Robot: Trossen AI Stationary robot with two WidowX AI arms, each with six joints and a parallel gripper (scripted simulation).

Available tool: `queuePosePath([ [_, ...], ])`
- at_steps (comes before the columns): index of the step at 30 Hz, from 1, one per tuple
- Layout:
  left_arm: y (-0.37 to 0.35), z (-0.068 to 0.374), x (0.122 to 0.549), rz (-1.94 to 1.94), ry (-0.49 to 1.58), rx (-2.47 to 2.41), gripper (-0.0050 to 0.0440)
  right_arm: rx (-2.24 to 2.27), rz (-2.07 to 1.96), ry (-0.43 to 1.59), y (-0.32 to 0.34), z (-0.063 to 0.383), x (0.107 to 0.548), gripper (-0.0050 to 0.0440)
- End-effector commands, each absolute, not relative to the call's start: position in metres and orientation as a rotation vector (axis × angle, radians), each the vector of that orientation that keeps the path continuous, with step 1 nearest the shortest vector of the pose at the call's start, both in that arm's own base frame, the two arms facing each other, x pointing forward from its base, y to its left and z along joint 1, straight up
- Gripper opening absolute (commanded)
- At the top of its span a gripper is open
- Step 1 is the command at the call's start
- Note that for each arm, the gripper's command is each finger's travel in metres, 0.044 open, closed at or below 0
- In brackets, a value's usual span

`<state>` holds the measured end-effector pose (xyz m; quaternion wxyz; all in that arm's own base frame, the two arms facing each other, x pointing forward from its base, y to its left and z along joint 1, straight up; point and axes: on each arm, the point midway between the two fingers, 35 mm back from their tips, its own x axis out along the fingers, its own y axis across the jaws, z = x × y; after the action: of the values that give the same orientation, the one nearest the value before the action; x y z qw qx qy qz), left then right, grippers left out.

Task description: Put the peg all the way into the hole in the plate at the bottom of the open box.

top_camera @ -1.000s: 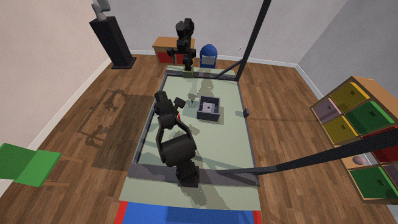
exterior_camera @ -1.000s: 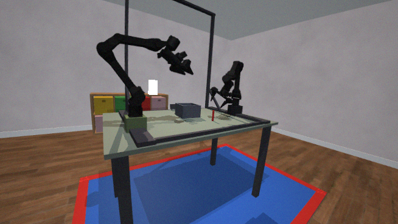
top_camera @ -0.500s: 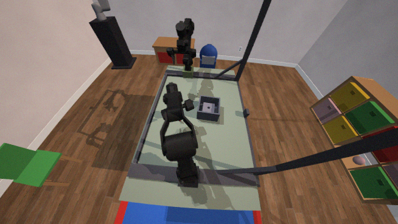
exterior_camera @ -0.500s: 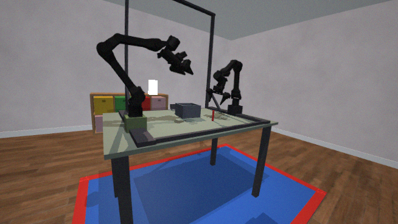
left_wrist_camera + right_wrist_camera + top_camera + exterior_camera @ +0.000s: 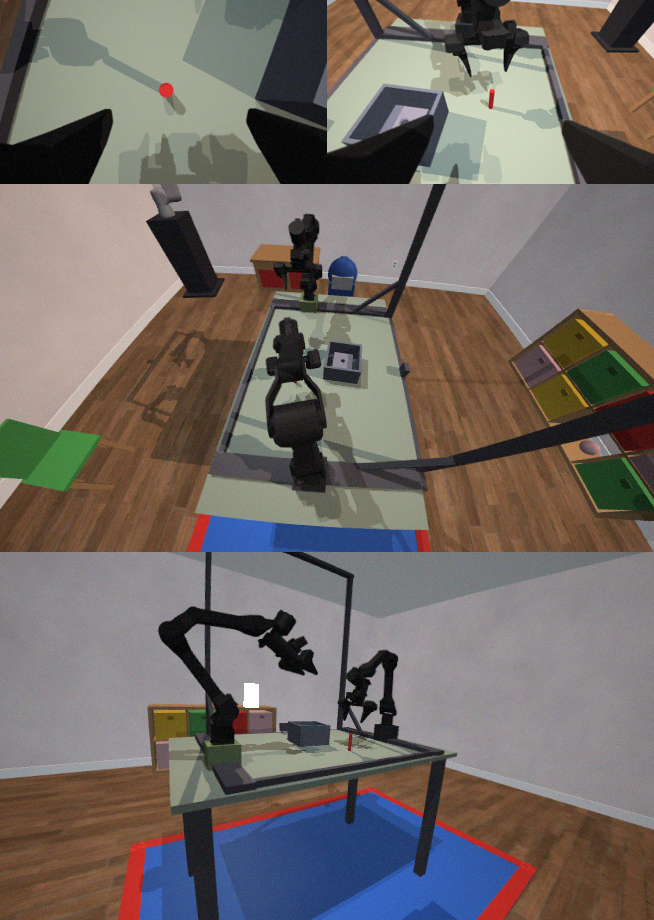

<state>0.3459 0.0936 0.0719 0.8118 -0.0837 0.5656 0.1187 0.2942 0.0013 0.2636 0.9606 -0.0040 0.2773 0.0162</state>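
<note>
The red peg (image 5: pixel 491 98) stands upright on the green table top, apart from the box; it shows from above as a red disc in the left wrist view (image 5: pixel 166 89) and as a thin post in the exterior view (image 5: pixel 349 742). The open dark box (image 5: pixel 343 362) holds a pale plate with a hole (image 5: pixel 405 119). My left gripper (image 5: pixel 488 73) is open and empty. It points straight down above the peg, which lies between and ahead of its fingers. My right gripper (image 5: pixel 305 664) is open and empty, high above the table.
A dark raised frame (image 5: pixel 320 774) runs round the table's edge. Tall dark posts (image 5: pixel 346 652) rise at the table's far side. A small grey block (image 5: pixel 405 369) sits on the table's rim beyond the box.
</note>
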Motion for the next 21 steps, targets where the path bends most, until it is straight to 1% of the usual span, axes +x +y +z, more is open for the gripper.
queuePosePath([
  [1, 0.094, 0.082, 0.351, 0.251, 1.179, -0.168, 0.0440, -0.010, 0.033, 0.540, 0.001, 0.272, 0.294, 0.0440],
  [4, 0.094, 0.082, 0.351, 0.251, 1.179, -0.169, 0.0440, -0.010, 0.033, 0.540, 0.001, 0.272, 0.294, 0.0440],
  [10, 0.098, 0.073, 0.350, 0.185, 1.200, -0.129, 0.0296, -0.010, 0.033, 0.540, 0.001, 0.272, 0.294, 0.0440],
  [15, 0.108, 0.068, 0.354, -0.023, 1.200, 0.022, 0.0176, -0.010, 0.033, 0.540, 0.001, 0.272, 0.294, 0.0440],
  [17, 0.108, 0.068, 0.354, -0.023, 1.200, 0.022, 0.0176, -0.010, 0.033, 0.540, 0.001, 0.272, 0.294, 0.0440],
  [21, 0.115, 0.062, 0.356, -0.187, 1.194, 0.144, 0.0170, -0.010, 0.033, 0.540, 0.001, 0.272, 0.294, 0.0440],
])
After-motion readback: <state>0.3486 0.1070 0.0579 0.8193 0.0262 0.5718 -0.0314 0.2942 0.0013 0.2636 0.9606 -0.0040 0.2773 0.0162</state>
